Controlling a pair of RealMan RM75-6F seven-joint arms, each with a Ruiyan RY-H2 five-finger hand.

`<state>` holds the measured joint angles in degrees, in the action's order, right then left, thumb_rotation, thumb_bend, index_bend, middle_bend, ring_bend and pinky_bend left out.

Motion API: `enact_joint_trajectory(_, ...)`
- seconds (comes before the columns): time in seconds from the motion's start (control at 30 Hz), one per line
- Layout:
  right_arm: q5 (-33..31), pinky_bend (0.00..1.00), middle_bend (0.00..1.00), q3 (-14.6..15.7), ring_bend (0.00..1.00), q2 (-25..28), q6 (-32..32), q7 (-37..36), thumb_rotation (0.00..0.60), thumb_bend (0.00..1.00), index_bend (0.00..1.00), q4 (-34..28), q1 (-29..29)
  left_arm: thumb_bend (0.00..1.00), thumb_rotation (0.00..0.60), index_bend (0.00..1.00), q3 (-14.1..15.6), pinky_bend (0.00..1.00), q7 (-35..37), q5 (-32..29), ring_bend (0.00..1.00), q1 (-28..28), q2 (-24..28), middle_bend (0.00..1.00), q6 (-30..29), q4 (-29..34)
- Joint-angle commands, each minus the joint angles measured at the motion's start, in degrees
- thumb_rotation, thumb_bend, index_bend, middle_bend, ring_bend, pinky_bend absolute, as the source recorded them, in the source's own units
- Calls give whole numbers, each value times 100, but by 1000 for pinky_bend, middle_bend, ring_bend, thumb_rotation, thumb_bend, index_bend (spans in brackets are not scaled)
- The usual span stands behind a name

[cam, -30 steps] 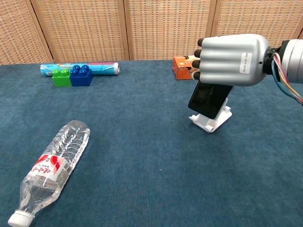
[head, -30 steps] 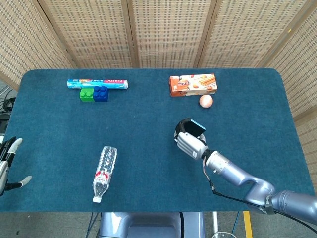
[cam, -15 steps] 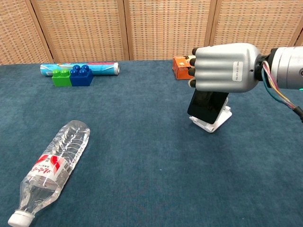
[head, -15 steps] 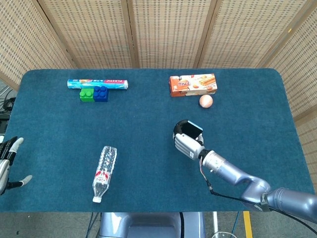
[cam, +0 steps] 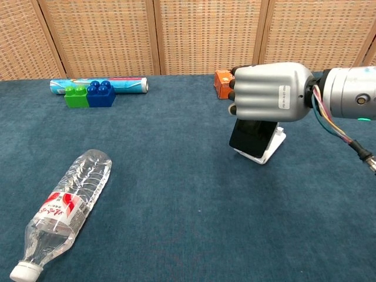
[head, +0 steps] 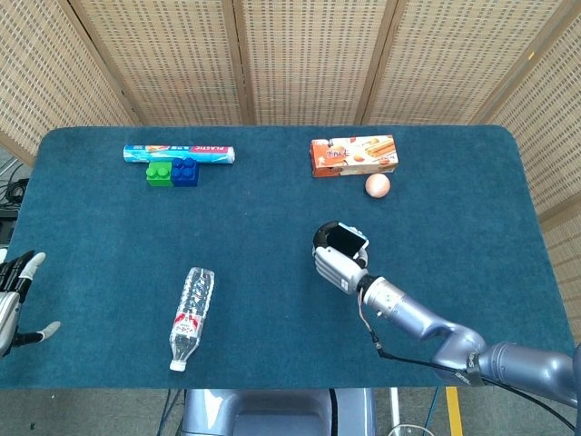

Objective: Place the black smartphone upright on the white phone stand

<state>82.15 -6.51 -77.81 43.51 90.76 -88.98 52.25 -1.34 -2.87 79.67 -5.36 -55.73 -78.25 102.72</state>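
the black smartphone (cam: 249, 138) is standing nearly upright against the white phone stand (cam: 271, 147), near the middle of the desk (cam: 176, 194), its lower edge seeming to be sitting on or just at the stand's lip; contact there is hard to confirm. the right hand (cam: 269, 92) is gripping the phone's upper part from the side, its fingers (cam: 232, 96) curling closed around it, so the phone is not free yet. in the head view the phone's black face is showing between the right hand's fingers and thumb.

this looks like the seating step, close to the end of the task. the next move is likely calling for checking that the phone is leaning back on the rest, then opening the fingers gently and lifting clear without nudging it, since a light stand could be tipping or sliding.

the left hand (head: 13, 300) is resting at the desk's left edge, fingers apart, holding nothing.
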Motion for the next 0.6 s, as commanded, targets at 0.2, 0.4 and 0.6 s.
enact_joint_trajectory(0.2, -162, 434, 495, 103, 527, 32, 92, 153, 600, 646, 476, -74, 71, 5, 600, 0, 6, 0, 35, -9, 0, -16, 3, 0, 31, -36)
enact_joint_trajectory(0.4, -177, 435, 495, 183, 527, 117, 112, 263, 600, 646, 476, -114, 119, 6, 600, 0, 15, 0, 31, -3, 0, -20, 0, 0, 38, -37)
enact_joint_trajectory(0.6, -194, 434, 495, 282, 527, 143, 132, 334, 600, 646, 476, -116, 143, 6, 600, 0, 26, 0, 27, 10, 0, -27, -3, 0, 48, -42)
